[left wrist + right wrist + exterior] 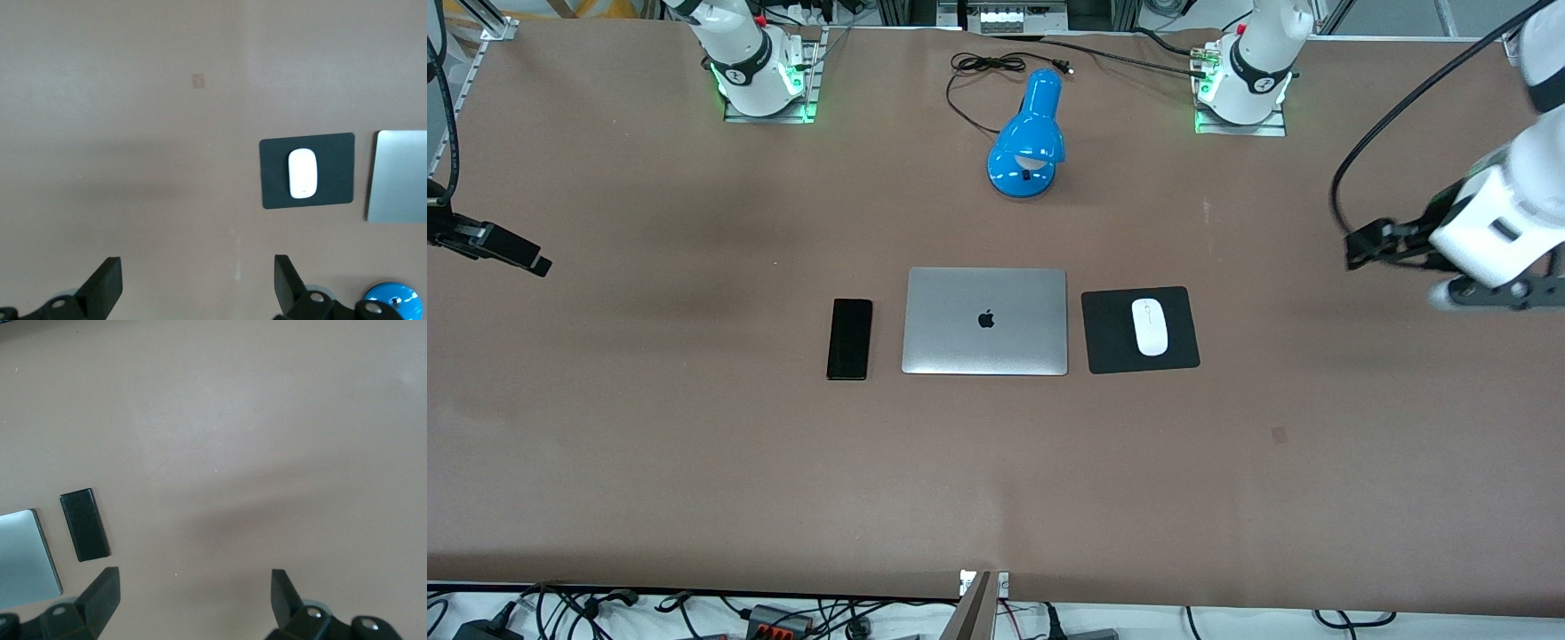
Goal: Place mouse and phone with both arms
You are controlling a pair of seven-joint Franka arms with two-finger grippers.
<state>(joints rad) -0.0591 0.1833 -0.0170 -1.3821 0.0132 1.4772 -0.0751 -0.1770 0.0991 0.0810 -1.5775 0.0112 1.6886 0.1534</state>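
Counter (694, 462): brown, laptop (985, 321) mid-way.
Left claw (198, 283): wide, empty, over bare counter; mouse (1150, 326) on pad (1140, 330), toward laptop from it.
Right claw (193, 597): wide, empty; phone (849, 339) likewise laptop-ward.

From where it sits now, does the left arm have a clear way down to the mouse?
Probably yes. The left pincer is open over bare table toward the left arm's end, and the mouse lies uncovered on the black pad, nothing between them.

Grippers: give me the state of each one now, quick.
Left gripper: open, holding nothing, up over bare table toward the left arm's end.
Right gripper: open, holding nothing, up over bare table toward the right arm's end.
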